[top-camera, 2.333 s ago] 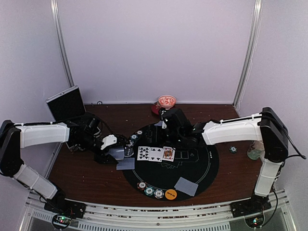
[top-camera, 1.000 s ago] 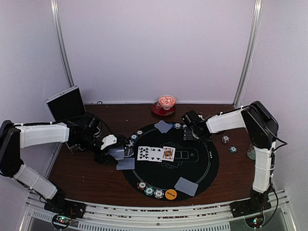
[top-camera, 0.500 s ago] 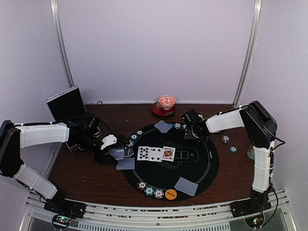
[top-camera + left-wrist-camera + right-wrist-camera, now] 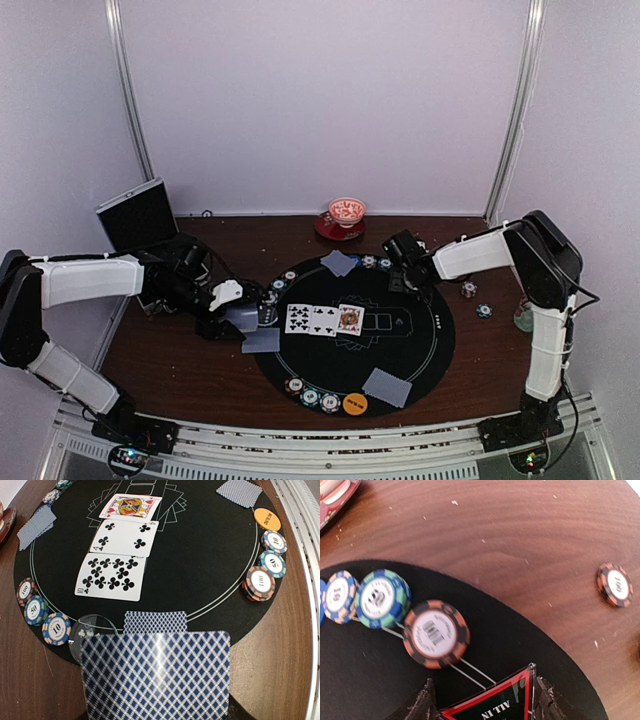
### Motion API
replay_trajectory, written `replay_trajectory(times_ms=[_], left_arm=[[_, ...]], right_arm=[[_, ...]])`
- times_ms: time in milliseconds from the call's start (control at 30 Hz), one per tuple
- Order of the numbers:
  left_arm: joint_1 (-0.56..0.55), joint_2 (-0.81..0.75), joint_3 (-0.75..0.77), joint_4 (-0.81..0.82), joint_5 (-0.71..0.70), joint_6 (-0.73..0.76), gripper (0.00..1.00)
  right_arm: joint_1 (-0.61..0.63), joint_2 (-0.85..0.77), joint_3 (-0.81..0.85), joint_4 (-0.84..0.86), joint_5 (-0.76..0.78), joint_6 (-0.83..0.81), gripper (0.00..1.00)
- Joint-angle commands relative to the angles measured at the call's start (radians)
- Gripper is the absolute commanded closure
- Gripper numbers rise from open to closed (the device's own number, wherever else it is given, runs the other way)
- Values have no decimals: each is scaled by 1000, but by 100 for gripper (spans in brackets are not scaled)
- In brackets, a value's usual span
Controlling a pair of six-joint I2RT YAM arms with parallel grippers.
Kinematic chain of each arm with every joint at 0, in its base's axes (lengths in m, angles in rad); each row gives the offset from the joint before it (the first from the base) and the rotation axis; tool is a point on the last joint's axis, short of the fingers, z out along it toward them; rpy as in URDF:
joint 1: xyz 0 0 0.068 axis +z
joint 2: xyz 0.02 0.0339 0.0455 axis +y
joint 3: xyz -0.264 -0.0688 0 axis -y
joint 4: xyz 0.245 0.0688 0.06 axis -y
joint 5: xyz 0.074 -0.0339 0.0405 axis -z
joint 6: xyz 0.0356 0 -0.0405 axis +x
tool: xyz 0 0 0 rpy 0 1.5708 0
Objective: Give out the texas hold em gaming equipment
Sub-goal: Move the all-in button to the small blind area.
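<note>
Mat (image 4: 215,585): is showing black, ruled with thin white lines.
Deck (image 4: 157,675): is wearing a blue-and-white diamond lattice on its back.
Face-up cards (image 4: 125,537): are showing white faces with black clubs; the court card (image 4: 131,506) is carrying red and yellow.
Chip stack (image 4: 259,582): is showing orange-and-black striped edges and white centres.
Green chip (image 4: 382,597): is showing blue edge blocks.
Blue chip (image 4: 339,602): is showing peach edge blocks.
Marker disc (image 4: 267,518): is showing orange with dark lettering.
Plaque (image 4: 495,707): is showing black, red-bordered, with white lettering.
Table (image 4: 520,540): is showing dark red-brown wood grain.

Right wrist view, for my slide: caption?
Right gripper straddling an ALL IN plaque, beside an orange chip at the black mat edge.
</note>
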Motion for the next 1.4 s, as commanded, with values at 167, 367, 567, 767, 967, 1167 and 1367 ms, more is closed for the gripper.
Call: replay_trajectory(times_ms=[167,367,567,767,967,1167,1367], left_arm=[[0,-21,0,7,22,10,42],[-1,-23,0,6,21,8,42],[0,-24,-2,6,19,8,42],[0,-24,-4,7,20,11,42],[0,-24,-4,7,20,11,42],[0,-23,-4,7,19,12,42],[0,-23,-4,7,19,12,42]], right_arm=[[20,-138,-91,-38,-49,6,43],[99,-86,-21,-54,-58,-18,43],[141,10,104,-53,-93,-76,43],[141,97,206,-51,-119,-148,44],[141,149,275,-48,-138,-231,45],[141,185,316,-48,-166,-284,45],[141,232,374,-63,-164,-328,45]])
